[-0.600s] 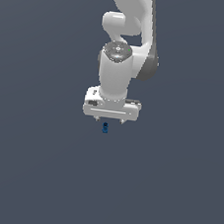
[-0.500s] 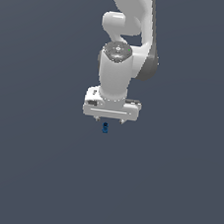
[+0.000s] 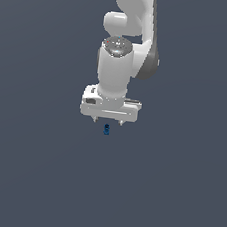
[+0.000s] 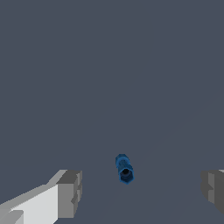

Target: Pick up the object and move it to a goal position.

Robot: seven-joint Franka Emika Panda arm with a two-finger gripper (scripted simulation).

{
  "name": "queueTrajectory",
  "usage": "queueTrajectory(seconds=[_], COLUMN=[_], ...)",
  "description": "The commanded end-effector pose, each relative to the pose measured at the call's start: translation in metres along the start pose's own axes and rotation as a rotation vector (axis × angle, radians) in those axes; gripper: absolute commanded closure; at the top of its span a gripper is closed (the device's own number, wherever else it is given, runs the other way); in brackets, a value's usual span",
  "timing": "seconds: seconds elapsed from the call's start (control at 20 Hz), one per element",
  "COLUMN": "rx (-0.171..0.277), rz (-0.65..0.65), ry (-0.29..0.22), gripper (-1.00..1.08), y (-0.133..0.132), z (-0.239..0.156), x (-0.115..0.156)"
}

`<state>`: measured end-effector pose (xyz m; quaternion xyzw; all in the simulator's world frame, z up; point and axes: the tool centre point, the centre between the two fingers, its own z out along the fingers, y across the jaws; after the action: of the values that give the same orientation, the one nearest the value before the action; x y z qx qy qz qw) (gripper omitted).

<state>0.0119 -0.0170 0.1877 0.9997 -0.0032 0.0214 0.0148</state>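
The object (image 3: 106, 129) is a tiny dark-blue bolt-like piece lying on the flat grey floor, just below my white gripper (image 3: 108, 121) in the exterior view. In the wrist view the object (image 4: 124, 169) lies between my two grey fingertips (image 4: 70, 192), which stand far apart on either side of it without touching it. My gripper (image 4: 142, 188) is open and holds nothing. The white arm rises above the hand and hides the floor behind it.
Only the plain dark-grey floor (image 3: 32, 176) surrounds the arm in both views. No goal marker shows.
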Motion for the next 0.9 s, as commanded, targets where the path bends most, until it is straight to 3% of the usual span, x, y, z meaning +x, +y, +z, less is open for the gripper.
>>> queueTrajectory(seconds=[0.0,0.4,0.85], rx=[-0.003,0.001,0.013], rz=[0.0,-0.041,-0.18], ry=[0.003,-0.003,-0.018], gripper=[-0.92,-0.92,-0.92], y=[0.001,0.001,0.004], z=[-0.001,0.01,0.043], x=[0.001,-0.005,-0.023])
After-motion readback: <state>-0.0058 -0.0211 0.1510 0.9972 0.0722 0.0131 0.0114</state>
